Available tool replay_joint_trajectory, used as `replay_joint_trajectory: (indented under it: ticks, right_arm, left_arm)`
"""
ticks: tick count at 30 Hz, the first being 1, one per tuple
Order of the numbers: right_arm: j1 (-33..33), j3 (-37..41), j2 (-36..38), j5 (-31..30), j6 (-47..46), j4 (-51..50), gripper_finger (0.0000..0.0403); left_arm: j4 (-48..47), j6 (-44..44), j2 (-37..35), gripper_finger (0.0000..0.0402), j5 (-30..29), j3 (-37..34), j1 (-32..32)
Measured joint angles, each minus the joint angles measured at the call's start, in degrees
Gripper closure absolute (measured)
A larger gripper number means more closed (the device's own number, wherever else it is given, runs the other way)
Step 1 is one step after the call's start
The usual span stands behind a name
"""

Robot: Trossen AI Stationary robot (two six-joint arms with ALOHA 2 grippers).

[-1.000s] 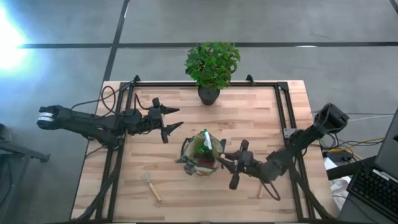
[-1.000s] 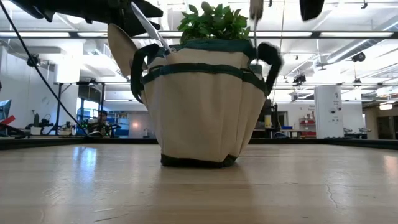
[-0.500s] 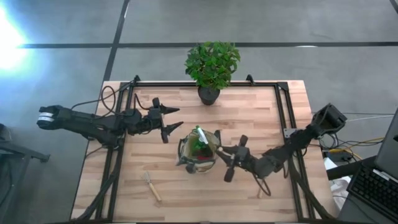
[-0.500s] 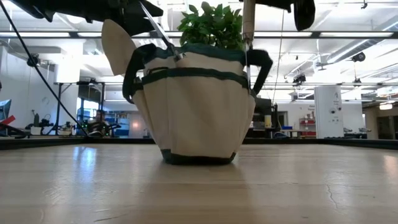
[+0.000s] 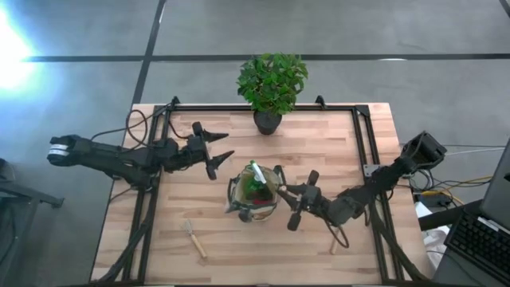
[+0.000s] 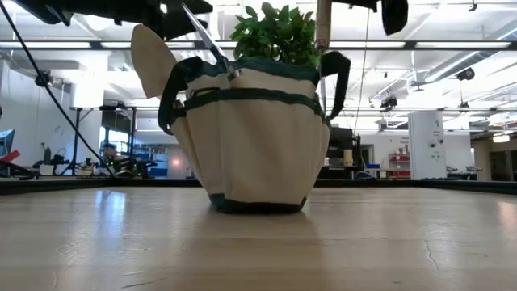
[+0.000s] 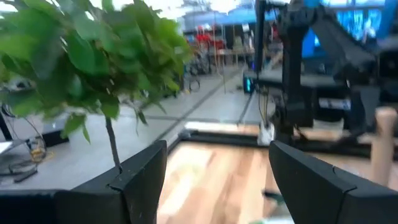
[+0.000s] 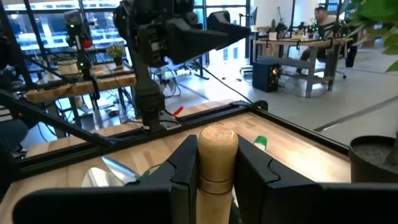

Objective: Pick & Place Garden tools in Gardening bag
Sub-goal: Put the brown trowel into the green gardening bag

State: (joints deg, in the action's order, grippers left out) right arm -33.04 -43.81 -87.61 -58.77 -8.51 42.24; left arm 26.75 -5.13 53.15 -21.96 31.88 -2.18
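Note:
The khaki gardening bag [image 5: 253, 194] stands upright on its base mid-table. A green spray bottle [image 5: 256, 177] and a silver trowel blade [image 6: 153, 58] stick out of its mouth. My right gripper [image 5: 293, 201] is at the bag's right rim, shut on a wooden-handled tool [image 6: 323, 26] that stands upright. Its head is hidden behind the bag's rim. My left gripper [image 5: 217, 155] hovers open, level, just left of and beyond the bag, holding nothing. Another wooden-handled tool [image 5: 194, 238] lies flat near the front left. My right gripper pinches the wooden handle [image 8: 217, 163] between its two fingers, a little below the handle's rounded free end. The fingers come level from the table's right and lie across the handle. The tool stands upright, clear of the table, its lower part behind the bag's rim.
A leafy potted plant [image 5: 271, 86] stands at the table's far edge, behind the bag. A black metal frame [image 5: 362, 143] runs along the table's sides. Something light and wooden [image 5: 334, 245] lies under my right arm near the front right.
My right gripper has gone a little toward the table's far side with the tool, up to the bag's right rim. The bag has shifted slightly toward the left and its right loop handle has swung and settled.

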Motion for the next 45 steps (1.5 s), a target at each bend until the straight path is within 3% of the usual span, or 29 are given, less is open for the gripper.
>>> replay_joint_trajectory:
  ticks: [5,33,41,45]
  right_arm:
    - [-1.3,0.0,0.3,-3.8,2.3,0.0,0.0346]
    - [1.1,0.0,0.2,-8.7,3.4,0.4,0.0346]
    - [2.2,0.0,0.2,-8.2,4.6,1.8,0.0346]
    - [3.2,0.0,0.2,-3.3,5.9,4.1,0.0346]
  left_arm:
    - [1.6,0.9,0.0,0.0117,0.4,0.0,0.0]
    - [-1.9,3.7,0.0,0.0117,0.4,-0.3,0.0]
    - [-2.2,3.7,0.0,0.0117,0.4,-0.3,0.0]
    - [-2.3,3.7,0.0,0.0117,0.4,-0.3,0.0]
